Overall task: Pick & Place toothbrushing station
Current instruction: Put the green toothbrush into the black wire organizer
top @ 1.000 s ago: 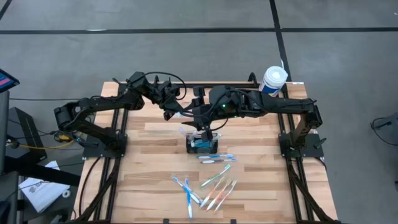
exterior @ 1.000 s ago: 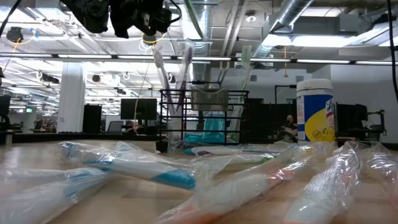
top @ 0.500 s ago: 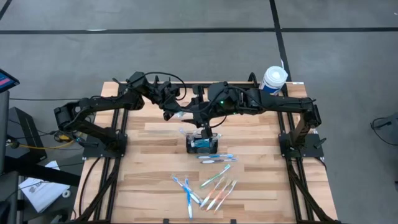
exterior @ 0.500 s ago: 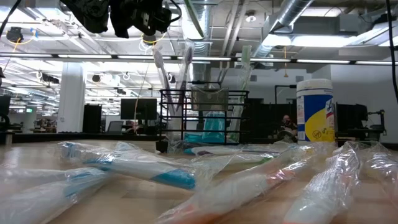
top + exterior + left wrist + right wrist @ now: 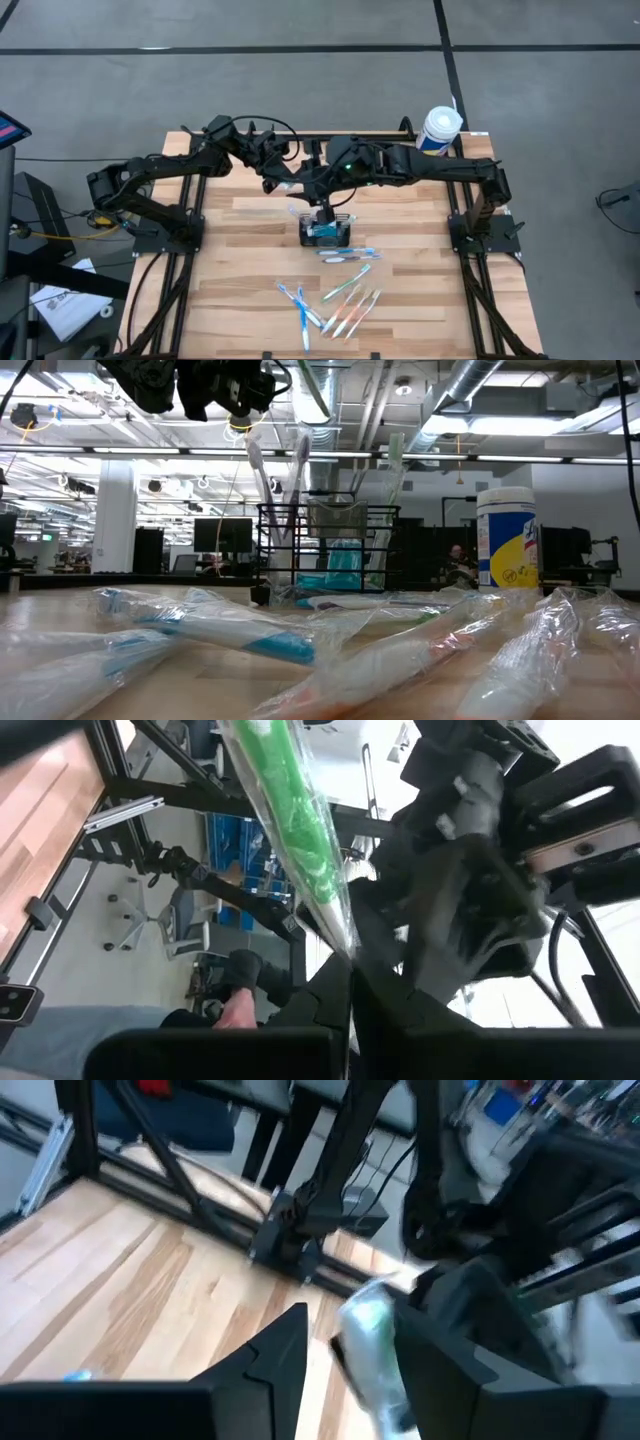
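High view: the toothbrushing station [image 5: 326, 231] is seen near the middle of the wooden bench [image 5: 250, 280], below both arms. The white tub [image 5: 439, 129] is placed at the far right corner. About ten wrapped toothbrushes [image 5: 340, 300] are counted loose on the bench.

Low view: three wrapped brushes [image 5: 275, 470] are seen upright in the station [image 5: 327, 550]. A yellow-and-blue label is carried by the tub [image 5: 507, 540]; its writing cannot be read.

Left wrist view: the left end effector [image 5: 350, 990] is clamped shut on a green wrapped toothbrush [image 5: 290, 820].

Right wrist view: the right end effector [image 5: 350, 1342] is seen with fingers apart around a wrapped toothbrush end [image 5: 375, 1350]; contact cannot be told.
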Available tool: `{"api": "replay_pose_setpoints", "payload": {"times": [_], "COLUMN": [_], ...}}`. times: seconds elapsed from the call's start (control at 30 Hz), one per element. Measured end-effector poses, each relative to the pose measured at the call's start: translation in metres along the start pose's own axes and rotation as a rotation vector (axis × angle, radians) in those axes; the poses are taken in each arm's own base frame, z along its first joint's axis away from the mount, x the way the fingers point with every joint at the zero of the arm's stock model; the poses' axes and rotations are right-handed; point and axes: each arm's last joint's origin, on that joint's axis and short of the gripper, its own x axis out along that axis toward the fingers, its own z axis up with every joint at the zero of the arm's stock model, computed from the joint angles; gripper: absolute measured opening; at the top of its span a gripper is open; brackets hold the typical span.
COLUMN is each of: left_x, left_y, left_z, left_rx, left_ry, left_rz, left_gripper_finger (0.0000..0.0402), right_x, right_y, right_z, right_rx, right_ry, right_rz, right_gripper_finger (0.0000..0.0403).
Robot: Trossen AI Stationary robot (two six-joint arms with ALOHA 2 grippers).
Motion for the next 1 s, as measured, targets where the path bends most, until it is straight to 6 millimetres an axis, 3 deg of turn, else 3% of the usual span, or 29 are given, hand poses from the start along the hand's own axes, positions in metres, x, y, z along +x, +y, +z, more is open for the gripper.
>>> {"api": "replay_pose_setpoints", "payload": {"times": [0.2,0.37,0.63,0.8,1.0], "left_x": [0.0,0.0,-0.001,-0.006,-0.017], "left_y": [-0.001,-0.001,-0.002,-0.003,-0.008], "left_z": [0.0,0.0,0.001,0.004,0.005], "left_rx": [0.008,0.006,0.081,0.167,0.334], "left_ry": [0.003,-0.004,-0.047,-0.073,-0.05], "left_rz": [-0.003,-0.005,-0.027,-0.028,-0.012], "left_gripper_finger": [0.0,0.0,0.0009,0.0046,0.0098], "right_x": [0.006,0.0,-0.002,-0.002,-0.031], "right_y": [-0.001,-0.012,-0.016,-0.014,-0.02], "right_z": [-0.001,-0.001,-0.002,-0.004,-0.007], "right_rx": [0.043,0.058,0.063,0.091,0.08], "right_ry": [0.009,0.039,0.047,0.069,0.164], "right_rz": [-0.033,-0.044,-0.049,-0.037,-0.068], "right_gripper_finger": [0.0114,0.002,0.001,0.001,0.001]}}
